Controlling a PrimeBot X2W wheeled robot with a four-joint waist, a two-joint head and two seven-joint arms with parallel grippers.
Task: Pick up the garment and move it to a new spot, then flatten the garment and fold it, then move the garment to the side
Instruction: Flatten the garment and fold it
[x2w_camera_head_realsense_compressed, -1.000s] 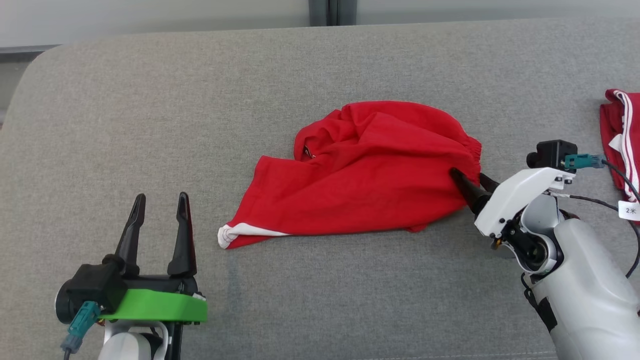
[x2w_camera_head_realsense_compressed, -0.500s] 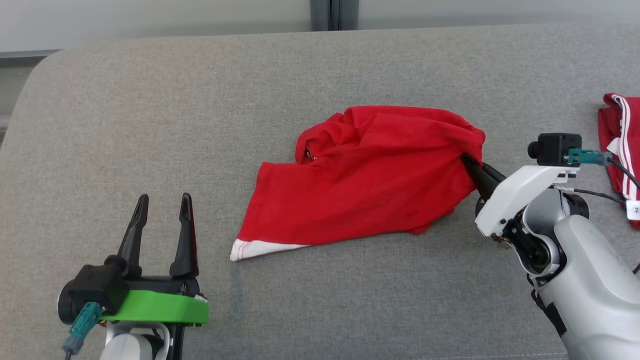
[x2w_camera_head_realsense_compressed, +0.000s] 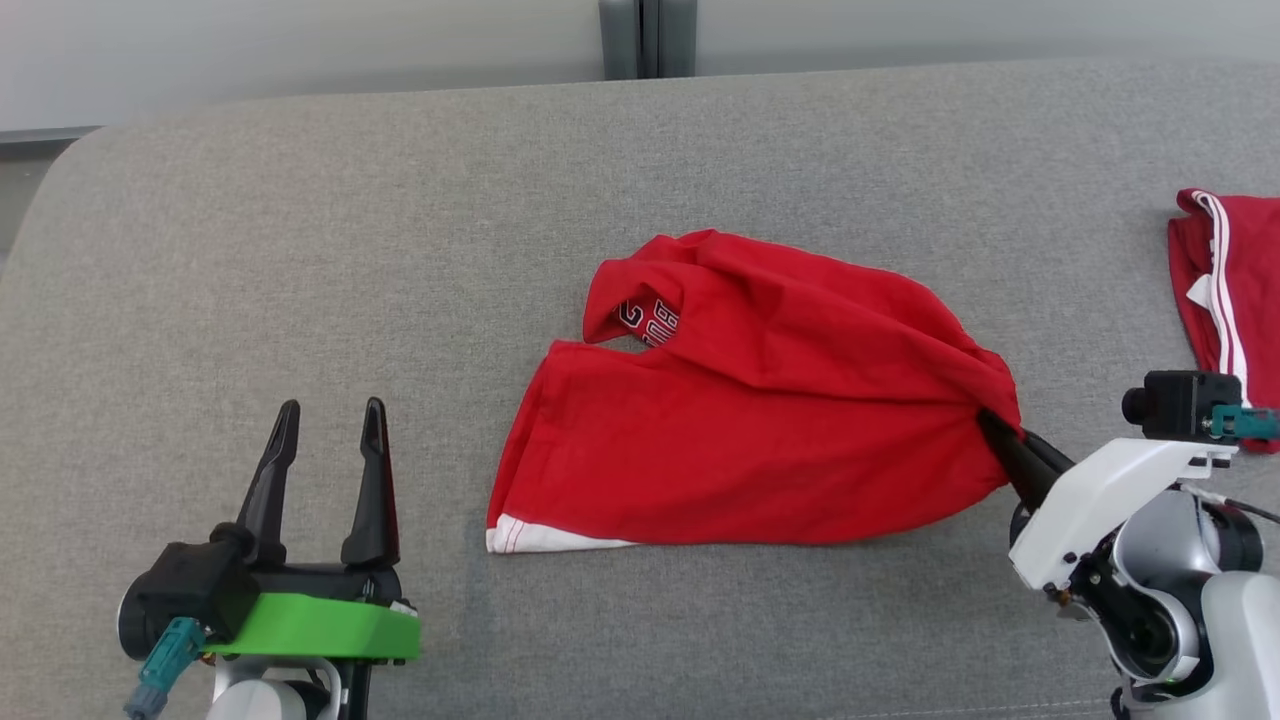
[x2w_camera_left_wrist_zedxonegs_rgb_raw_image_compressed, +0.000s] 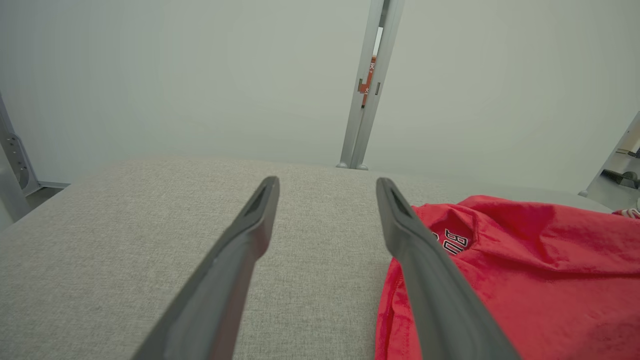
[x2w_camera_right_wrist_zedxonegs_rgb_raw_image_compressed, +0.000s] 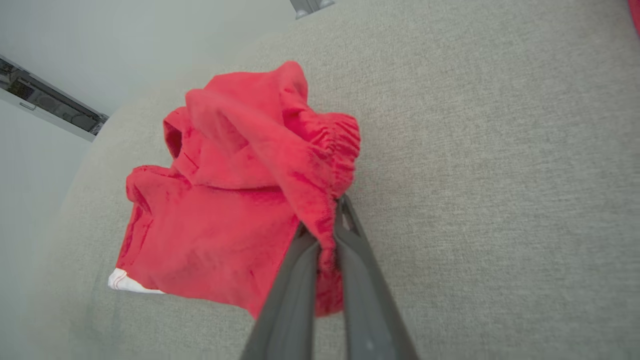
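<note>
Garment (x2w_camera_head_realsense_compressed: 760, 440), seemingly waistband, in right hand (x2w_camera_head_realsense_compressed: 988, 420).

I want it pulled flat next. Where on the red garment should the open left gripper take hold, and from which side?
Probably the white-trimmed hem corner of the red garment, approached from the robot's left by the left gripper, low along the cushion. That corner lies flat and exposed, opposite the gathered waistband the right gripper pinches, so pulling apart should stretch the cloth.
</note>
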